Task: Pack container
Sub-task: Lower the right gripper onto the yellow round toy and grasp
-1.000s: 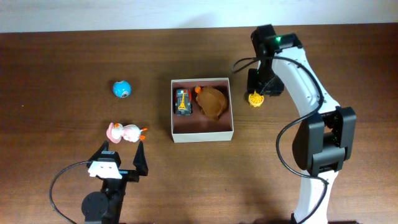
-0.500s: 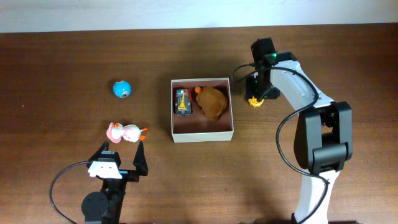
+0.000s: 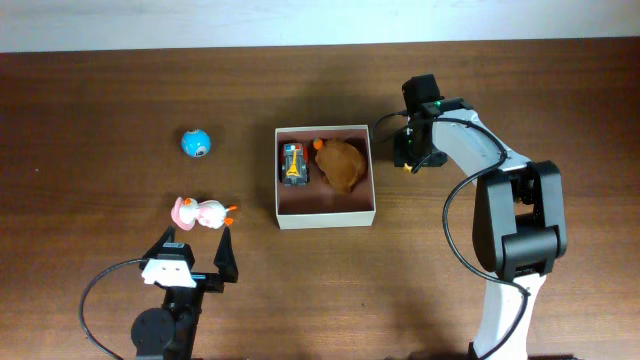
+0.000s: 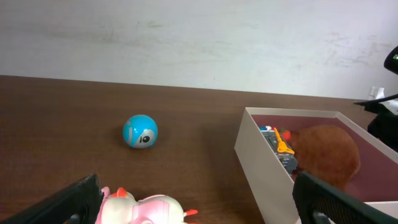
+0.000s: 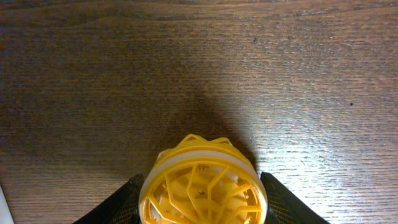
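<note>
The container [image 3: 325, 218], a square white-walled box with a pink-brown inside, sits mid-table and holds a toy car [image 3: 294, 163] and a brown plush [image 3: 342, 165]. It also shows in the left wrist view [image 4: 267, 168]. My right gripper [image 3: 410, 160] is down on the table just right of the box. Its fingers are open around a yellow lattice ball [image 5: 203, 190], which is almost hidden under the gripper in the overhead view. My left gripper [image 3: 197, 246] is open and empty at the front left, just in front of a pink-and-white duck toy [image 3: 203, 213].
A blue ball [image 3: 196, 143] lies on the table left of the box and shows in the left wrist view [image 4: 140, 131]. The duck toy [image 4: 143, 208] lies between my left fingers' line of sight. A white wall runs along the table's far edge.
My right gripper has come down and slightly toward the front over the yellow ball, now covering it in the overhead view. The left arm and the other toys have not moved.
</note>
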Controlling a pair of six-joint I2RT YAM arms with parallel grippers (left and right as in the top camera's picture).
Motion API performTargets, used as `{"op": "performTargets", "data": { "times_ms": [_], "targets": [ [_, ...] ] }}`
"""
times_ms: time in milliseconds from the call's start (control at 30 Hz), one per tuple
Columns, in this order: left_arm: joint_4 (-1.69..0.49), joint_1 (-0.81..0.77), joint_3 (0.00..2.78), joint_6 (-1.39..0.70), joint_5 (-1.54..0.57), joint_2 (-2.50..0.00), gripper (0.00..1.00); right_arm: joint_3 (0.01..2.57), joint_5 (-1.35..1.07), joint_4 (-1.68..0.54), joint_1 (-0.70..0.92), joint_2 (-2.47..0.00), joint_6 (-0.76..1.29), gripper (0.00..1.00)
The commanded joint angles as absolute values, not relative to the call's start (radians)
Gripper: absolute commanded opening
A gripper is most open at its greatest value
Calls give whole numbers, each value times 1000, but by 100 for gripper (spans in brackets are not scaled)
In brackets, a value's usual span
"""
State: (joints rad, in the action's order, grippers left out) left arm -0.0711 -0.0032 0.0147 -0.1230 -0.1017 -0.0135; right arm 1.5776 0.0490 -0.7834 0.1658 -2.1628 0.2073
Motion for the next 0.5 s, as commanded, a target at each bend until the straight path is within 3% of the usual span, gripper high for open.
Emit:
{"op": "performTargets", "data": {
  "times_ms": [0, 133, 333, 467],
  "targets": [
    [-72, 4, 9, -110, -109, -6, 100, 1570, 65, -775, 156, -2151, 194, 53],
    [-72, 4, 9, -110, -109, -6, 100, 1570, 65, -772, 156, -2151, 194, 52],
    [-72, 4, 9, -110, -109, -6, 100, 1570, 65, -770, 156, -2151, 195, 38],
    [-72, 4, 9, -110, -109, -6, 100, 1570, 65, -776, 156, -2151, 194, 38]
  ]
}}
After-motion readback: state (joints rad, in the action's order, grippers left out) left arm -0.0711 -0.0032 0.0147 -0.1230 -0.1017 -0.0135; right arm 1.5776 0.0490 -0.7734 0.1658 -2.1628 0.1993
